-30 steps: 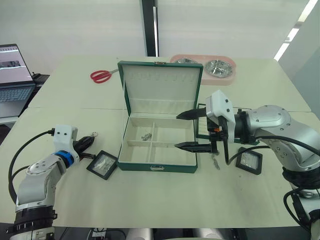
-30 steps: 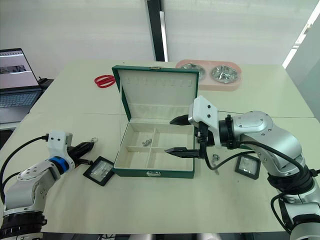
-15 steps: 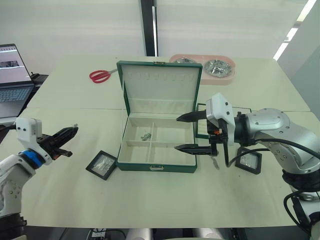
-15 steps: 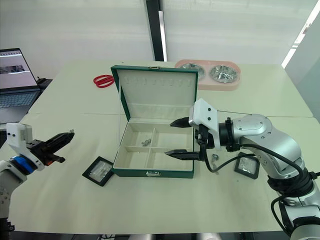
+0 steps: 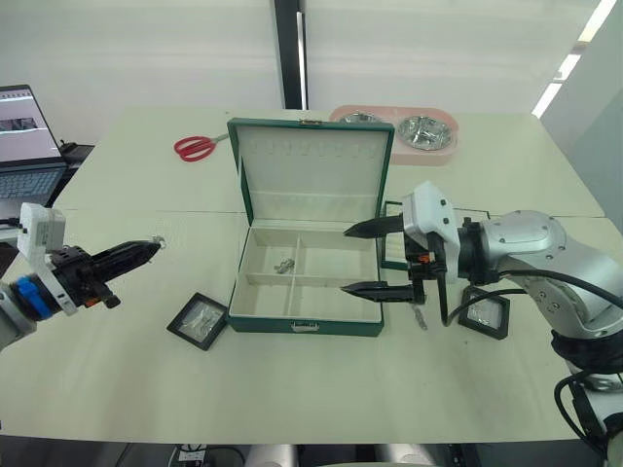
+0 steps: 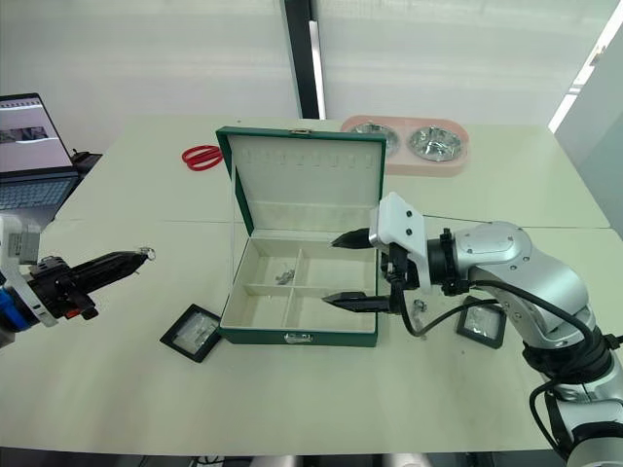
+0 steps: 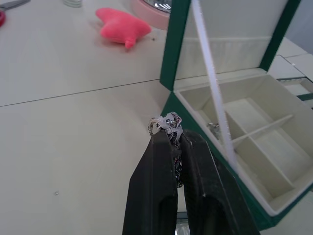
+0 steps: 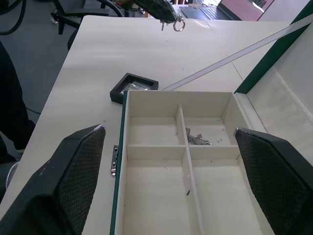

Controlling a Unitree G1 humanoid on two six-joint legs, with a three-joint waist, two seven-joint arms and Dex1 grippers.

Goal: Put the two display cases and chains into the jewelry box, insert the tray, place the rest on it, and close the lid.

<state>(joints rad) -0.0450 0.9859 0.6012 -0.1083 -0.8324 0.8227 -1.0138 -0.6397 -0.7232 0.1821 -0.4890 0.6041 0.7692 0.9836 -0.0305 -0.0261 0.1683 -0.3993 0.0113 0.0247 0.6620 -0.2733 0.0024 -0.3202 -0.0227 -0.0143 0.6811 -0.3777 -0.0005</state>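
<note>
Chain, a small silver ring and clasp, sits pinched at the tips of the left gripper, whose two black fingers are pressed together on it. That arm reaches in low from the robot's left, fingers pointing toward the jewelry box but well short of it, raised above the table.

The box stands open in the middle of the table, its lid upright behind the four cream compartments. Another chain lies in the rear left compartment.

One display case lies flat on the table just beside the box's front left corner. The second display case lies on the right, under the right forearm.

The right gripper hovers over the box's right half with its fingers spread wide and nothing between them, forearm level, pointing across toward the left arm.

Red scissors and a pink double bowl sit behind the box.
</note>
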